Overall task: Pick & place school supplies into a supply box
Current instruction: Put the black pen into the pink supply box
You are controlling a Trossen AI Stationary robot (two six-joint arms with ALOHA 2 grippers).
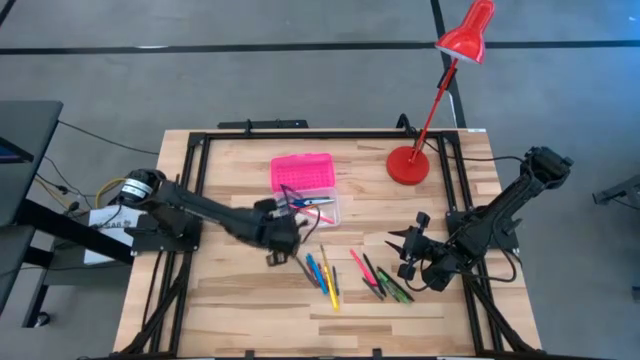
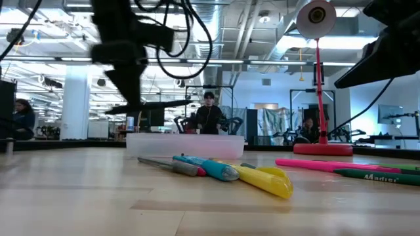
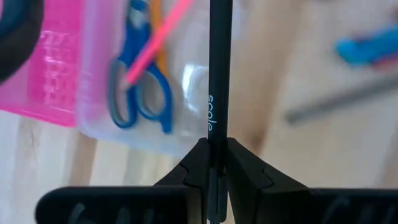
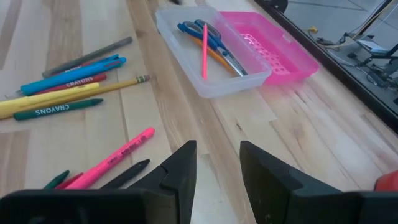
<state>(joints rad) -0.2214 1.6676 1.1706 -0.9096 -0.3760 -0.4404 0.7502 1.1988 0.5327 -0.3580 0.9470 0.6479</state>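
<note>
I am holding a thin black pen (image 3: 218,74) pinched between the left gripper (image 3: 212,163) fingers, hovering just beside the clear plastic tray (image 1: 322,213) of the box, its ribbed pink lid (image 1: 301,172) folded open. Blue-handled scissors (image 3: 138,87) are lying inside. My right gripper (image 4: 217,163) is waiting open over the wood table (image 1: 250,300) near loose markers (image 1: 323,273).

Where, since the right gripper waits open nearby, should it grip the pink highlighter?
From straight above, the right gripper should close across the pink highlighter on the half nearer the supply box: it lies flat, and dark pens crowd its other end.
</note>
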